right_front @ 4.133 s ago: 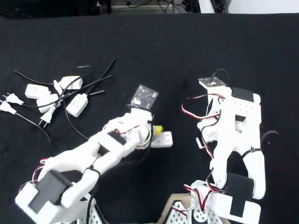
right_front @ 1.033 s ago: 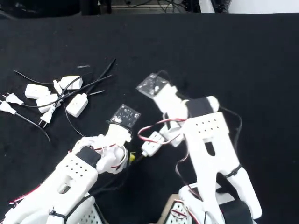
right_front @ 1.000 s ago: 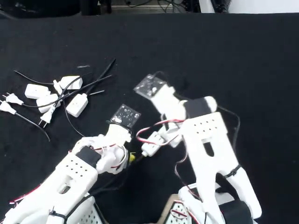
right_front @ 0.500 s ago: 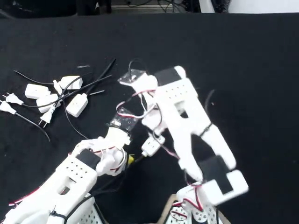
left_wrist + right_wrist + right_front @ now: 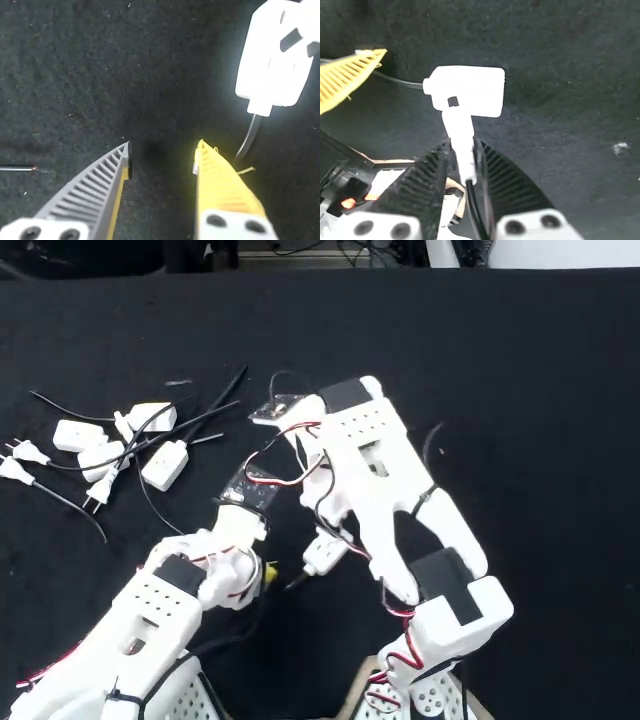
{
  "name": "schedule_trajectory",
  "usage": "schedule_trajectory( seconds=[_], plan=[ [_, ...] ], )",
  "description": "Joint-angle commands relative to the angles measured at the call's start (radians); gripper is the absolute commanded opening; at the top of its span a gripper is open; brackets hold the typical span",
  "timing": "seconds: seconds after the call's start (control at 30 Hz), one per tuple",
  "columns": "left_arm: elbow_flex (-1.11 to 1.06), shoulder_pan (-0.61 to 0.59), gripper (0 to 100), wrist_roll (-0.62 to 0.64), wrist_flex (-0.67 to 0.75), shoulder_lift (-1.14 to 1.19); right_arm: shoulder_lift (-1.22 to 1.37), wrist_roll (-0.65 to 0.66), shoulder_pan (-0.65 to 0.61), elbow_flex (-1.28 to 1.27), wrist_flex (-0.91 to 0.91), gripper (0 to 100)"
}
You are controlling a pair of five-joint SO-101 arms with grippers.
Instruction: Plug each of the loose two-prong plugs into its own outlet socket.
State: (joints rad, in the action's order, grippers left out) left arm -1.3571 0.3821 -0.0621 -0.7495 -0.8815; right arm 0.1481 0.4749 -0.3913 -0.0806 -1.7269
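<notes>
Pinching the plug (image 5: 461, 137) tight with the right fingers (image 5: 507, 187), likely to push it into the white socket (image 5: 470, 90), with the left fingers (image 5: 220, 180) wide apart nearby, holding nothing.

It looks like a robotics lab: a bench (image 5: 560, 390) under black cloth, two white printed arms (image 5: 390, 480) with bare servo wires (image 5: 285, 478), cables (image 5: 350, 252) behind the far edge.

- Left arm (image 5: 165, 610): white, with small holes, and red wires behind the claw.
- Left claw (image 5: 163, 145): one grey ribbed finger (image 5: 102, 185), one yellow finger (image 5: 220, 185), with screws behind.
- Right arm (image 5: 375, 455): white with black blocks and red, white and black wires.
- Right claw (image 5: 462, 145): black ribbed fingers (image 5: 422, 185), with a white base and screws behind.
</notes>
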Motion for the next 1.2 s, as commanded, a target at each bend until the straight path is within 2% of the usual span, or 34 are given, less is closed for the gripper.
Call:
schedule_trajectory(
  seconds=[0.0,0.33,0.7,1.17],
  plan=[
    [0.030,-0.007,21,-0.009,-0.003,-0.018,-0.004,0.061,0.034,0.050,-0.028,1.0],
    [0.028,-0.007,21,-0.009,0.000,-0.018,0.001,0.071,0.121,0.047,0.009,1.0],
    [0.028,-0.007,21,-0.009,-0.003,-0.018,0.001,0.075,0.120,-0.027,0.080,1.0],
    [0.028,-0.005,21,-0.009,-0.005,-0.018,0.001,0.075,0.121,-0.041,0.077,1.0]
  ],
)
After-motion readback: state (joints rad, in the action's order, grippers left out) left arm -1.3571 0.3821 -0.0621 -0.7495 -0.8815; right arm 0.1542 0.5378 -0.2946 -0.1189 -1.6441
